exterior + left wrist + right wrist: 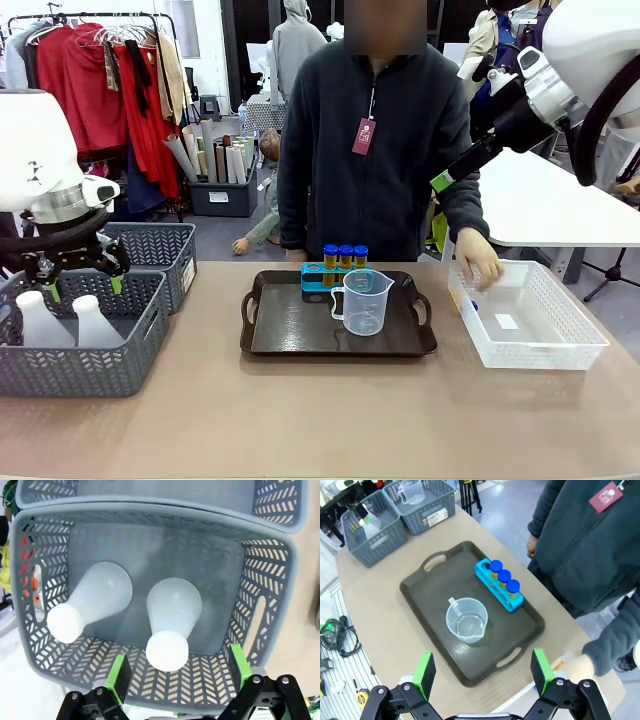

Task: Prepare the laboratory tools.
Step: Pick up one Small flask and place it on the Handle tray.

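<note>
Across the beige tabletop [320, 420] a person in a dark fleece [370, 150] stood at the far side, one hand [478, 265] resting at the rim of a clear plastic basket [560, 340] on the right. A dark rectangular tray [290, 335] sat mid-table, and a grey slatted basket [90, 372] sat at the near left. Two white translucent conical flasks [95, 322] stood upright in that basket, necks pointing up. The left gripper [85, 288] hung directly above them with its jaws spread wide and nothing between them. In the left wrist view, the mouth of one flask [170, 625] lay almost between the green pads [117, 675], its long axis running straight toward the claw, while the other flask [90, 605] leaned off to the side. The left arm was plainly the nearer one, so a straight descent looked like the likely next move. The right gripper [482, 669] hovered high over the tray's right end, likewise wide and empty. On the tray stood a clear handled measuring beaker [365, 300], with a blue tube rack [318, 280] just behind it. The rack held three small yellow-liquid test tubes with blue caps [345, 257]. The basket wall hid the flask bases in the front view, and a small blue item beside the person's hand was too small to identify.
</note>
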Controlling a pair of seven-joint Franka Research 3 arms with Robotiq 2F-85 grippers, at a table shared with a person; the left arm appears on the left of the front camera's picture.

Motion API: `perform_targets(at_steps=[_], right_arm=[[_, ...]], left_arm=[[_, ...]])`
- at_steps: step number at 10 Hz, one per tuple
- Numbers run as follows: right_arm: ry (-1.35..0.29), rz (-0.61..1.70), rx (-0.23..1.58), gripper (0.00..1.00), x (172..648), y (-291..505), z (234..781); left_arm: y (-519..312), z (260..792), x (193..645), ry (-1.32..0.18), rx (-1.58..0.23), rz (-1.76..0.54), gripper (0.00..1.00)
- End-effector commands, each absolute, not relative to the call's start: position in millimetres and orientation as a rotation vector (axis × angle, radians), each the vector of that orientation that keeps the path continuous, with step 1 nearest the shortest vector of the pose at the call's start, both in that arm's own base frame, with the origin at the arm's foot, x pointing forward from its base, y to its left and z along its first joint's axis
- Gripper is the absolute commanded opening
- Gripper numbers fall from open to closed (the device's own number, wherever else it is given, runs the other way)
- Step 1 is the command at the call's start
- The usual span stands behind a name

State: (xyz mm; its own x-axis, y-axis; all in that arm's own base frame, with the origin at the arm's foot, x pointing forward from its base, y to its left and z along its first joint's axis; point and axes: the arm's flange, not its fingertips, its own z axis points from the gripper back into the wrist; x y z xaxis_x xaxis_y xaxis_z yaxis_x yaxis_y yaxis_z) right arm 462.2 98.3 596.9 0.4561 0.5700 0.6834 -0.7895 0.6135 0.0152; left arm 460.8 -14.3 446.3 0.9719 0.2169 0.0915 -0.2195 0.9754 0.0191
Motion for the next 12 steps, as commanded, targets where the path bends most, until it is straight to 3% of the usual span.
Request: perform_targets(at_steps=[1,5,7,11,12], right_arm=[[-0.703,0.859,0.379,1.00,463,98,598],[-0.703,0.859,0.379,1.00,463,98,598],[-0.703,0.859,0.379,1.00,463,98,598],[-0.703,0.859,0.379,1.00,463,98,598],[-0.703,0.859,0.379,1.00,463,98,598]], left_arm=[[-3,436,464,-0.101,-0.007,0.186,1.00],[4,424,471,-0.075,-0.020,0.120,1.00],[1,422,476,-0.070,-0.018,0.089,0.93],[-3,425,478,-0.068,-0.006,0.094,0.13],[-5,425,477,-0.065,-0.006,0.097,0.00]])
